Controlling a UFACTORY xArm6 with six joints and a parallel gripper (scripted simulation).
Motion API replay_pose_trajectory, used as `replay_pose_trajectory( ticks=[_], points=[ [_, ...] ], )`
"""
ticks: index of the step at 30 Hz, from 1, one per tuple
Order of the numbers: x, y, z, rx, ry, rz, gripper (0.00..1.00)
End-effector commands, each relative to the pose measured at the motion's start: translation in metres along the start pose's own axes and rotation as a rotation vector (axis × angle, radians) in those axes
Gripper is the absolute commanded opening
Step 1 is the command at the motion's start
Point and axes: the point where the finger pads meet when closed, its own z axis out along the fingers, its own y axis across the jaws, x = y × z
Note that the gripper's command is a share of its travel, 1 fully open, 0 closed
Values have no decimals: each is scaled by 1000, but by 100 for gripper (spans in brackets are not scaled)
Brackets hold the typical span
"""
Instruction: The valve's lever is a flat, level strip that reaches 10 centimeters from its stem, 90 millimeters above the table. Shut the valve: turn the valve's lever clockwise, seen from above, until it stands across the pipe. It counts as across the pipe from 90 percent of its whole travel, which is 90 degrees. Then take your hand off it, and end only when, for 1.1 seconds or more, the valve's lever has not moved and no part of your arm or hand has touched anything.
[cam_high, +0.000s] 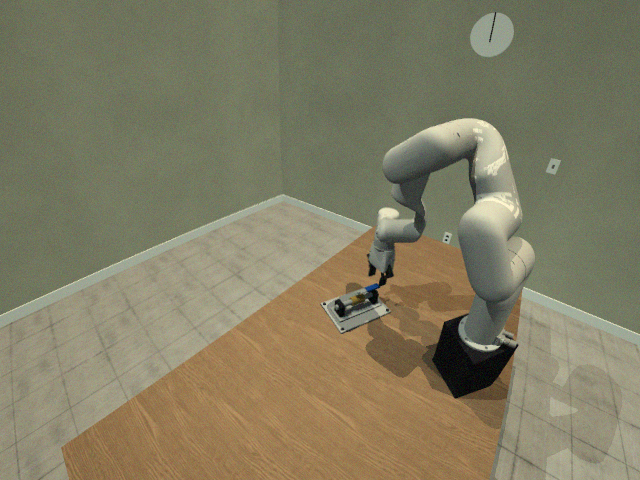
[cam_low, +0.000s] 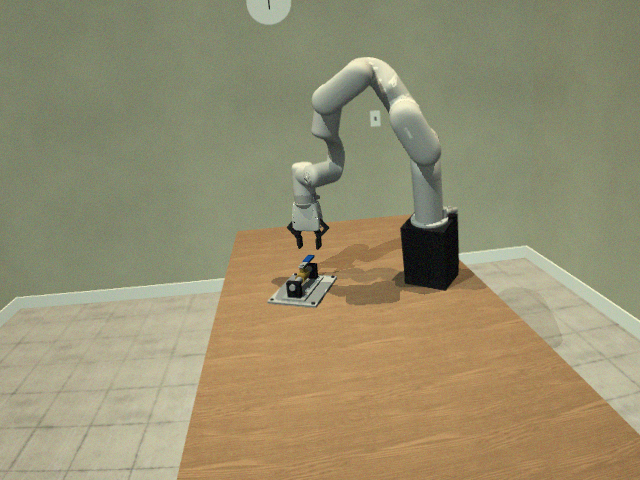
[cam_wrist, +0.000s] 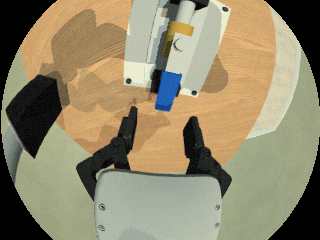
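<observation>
The valve (cam_high: 355, 304) sits on a grey baseplate (cam_high: 356, 317) on the wooden table: a grey pipe with black ends and a brass body. Its lever has a blue tip (cam_high: 371, 288) and lies along the pipe. The valve also shows in the exterior view (cam_low: 302, 281) and in the wrist view (cam_wrist: 175, 34), with the blue tip (cam_wrist: 168, 91) pointing toward the fingers. My gripper (cam_high: 380, 276) hangs open and empty above the lever's blue end, clear of it. It also shows in the exterior view (cam_low: 308, 241) and in the wrist view (cam_wrist: 159, 130).
The arm's black base block (cam_high: 471, 359) stands on the table to the right of the valve. The table's far edge lies just behind the gripper. A wall clock (cam_high: 491, 34) hangs high on the wall.
</observation>
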Motion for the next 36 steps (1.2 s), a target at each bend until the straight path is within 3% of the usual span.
replay_pose_trajectory(
  ticks=[1, 17, 36],
  points=[
    [0, 2, 5, -4, 0, 0, 68],
    [0, 2, 21, -4, 0, 0, 68],
    [0, 2, 22, -4, 0, 0, 68]
  ],
)
